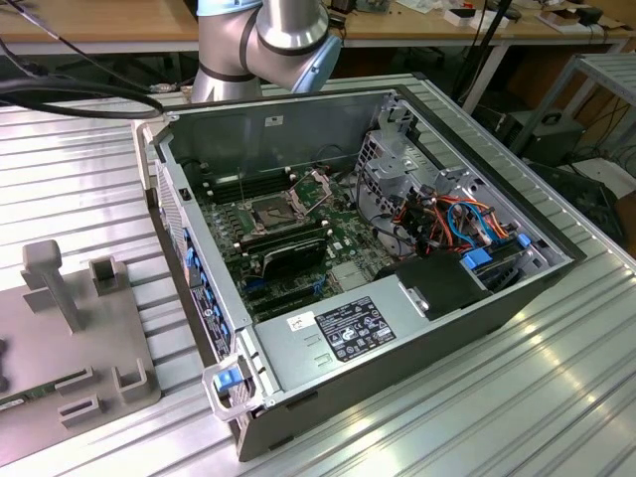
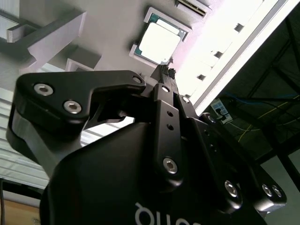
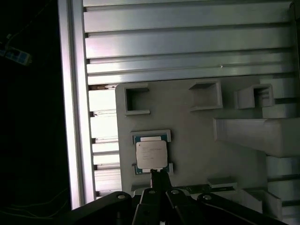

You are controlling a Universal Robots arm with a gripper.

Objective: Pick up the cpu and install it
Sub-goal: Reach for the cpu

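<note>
The cpu (image 3: 151,153) is a small square chip with a pale metal top. It lies flat in a shallow holder on the grey fixture plate (image 3: 197,140). My gripper (image 3: 157,172) hovers just off one edge of the chip with its fingertips pressed together and nothing held. In the second wrist view the cpu (image 2: 159,42) sits just beyond the same shut gripper (image 2: 166,71), apart from it. In the exterior view the dark square socket (image 1: 270,212) shows inside the open computer case (image 1: 427,328), with its silver bracket (image 1: 316,189) hinged up.
The grey fixture plate (image 1: 70,338) with raised blocks and pockets sits at the exterior view's left on the ribbed aluminium table (image 1: 517,397). Cables and drive cages crowd the case to the right of the socket. The arm's base (image 1: 263,40) stands behind the case.
</note>
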